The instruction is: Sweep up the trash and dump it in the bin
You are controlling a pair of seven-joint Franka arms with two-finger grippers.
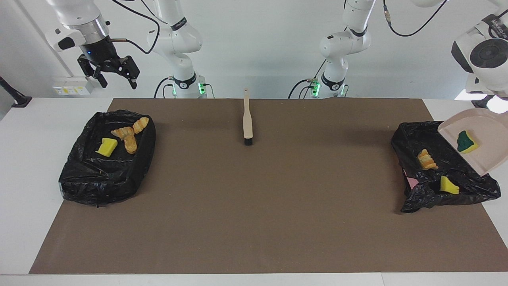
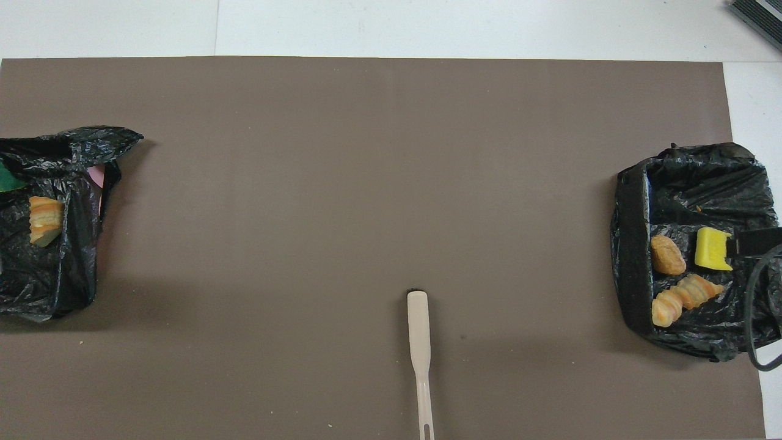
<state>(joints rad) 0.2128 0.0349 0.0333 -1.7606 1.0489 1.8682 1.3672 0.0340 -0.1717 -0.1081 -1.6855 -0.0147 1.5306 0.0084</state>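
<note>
The brown mat [image 1: 254, 206] covers most of the table, and the brush [image 1: 247, 119] lies on it near the robots' edge, handle toward the robots and bristles away from them.

Well toward the right arm's end from the brush sits a black-lined bin [image 1: 79, 178]. The right gripper [image 1: 119, 86] hangs high over it with its fingers spread apart, holding nothing.

Well toward the left arm's end from the brush sits the other bin [image 1: 408, 139], its liner crumpled. The dustpan [image 1: 488, 155] is in the air over it, tipped steeply with its mouth down toward the liner. Its handle runs out of the picture under the left arm. The left gripper is out of frame there, closed, and with the pan aloft it appears clamped on that handle.

The trash is split between these places. In the bin at the right arm's end lie three bread pieces [image 1: 129, 137] and a yellow sponge [image 1: 106, 147]. In the other bin lie one bread piece [image 1: 427, 159] and a second yellow chunk [image 1: 449, 185]. A green-backed sponge [image 1: 465, 142] is on the tilted dustpan.
</note>
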